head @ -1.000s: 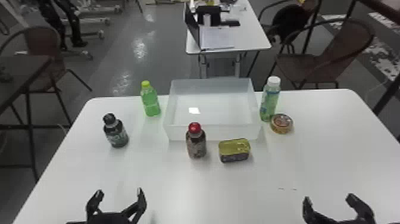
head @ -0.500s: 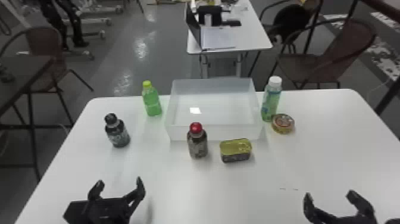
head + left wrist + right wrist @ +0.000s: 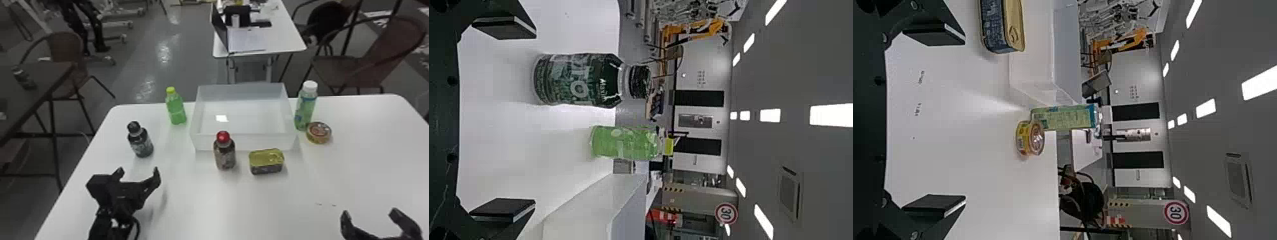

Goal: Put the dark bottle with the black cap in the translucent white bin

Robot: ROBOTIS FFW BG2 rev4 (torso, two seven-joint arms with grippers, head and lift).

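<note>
The dark bottle with the black cap (image 3: pixel 140 140) stands upright on the table's left part; in the left wrist view the dark bottle (image 3: pixel 579 80) lies beyond the open fingers, untouched. My left gripper (image 3: pixel 138 174) is open, just nearer the robot than this bottle; the left gripper (image 3: pixel 506 120) has nothing between its fingertips. The translucent white bin (image 3: pixel 244 142) stands at the table's back middle, open at the top, with no bottle in it. My right gripper (image 3: pixel 370 213) is parked at the front right, and in its own view the right gripper (image 3: pixel 935 120) is open.
A green bottle (image 3: pixel 176 110) stands left of the bin. A red-capped bottle (image 3: pixel 225 156) and a rectangular tin (image 3: pixel 266 161) are before it. Right of the bin are a white-capped bottle (image 3: pixel 305 110) and a round can (image 3: pixel 319 132).
My left gripper has moved forward over the table, towards the dark bottle, and more of its arm has come into the head view. The right gripper and the table's objects have kept their places.
</note>
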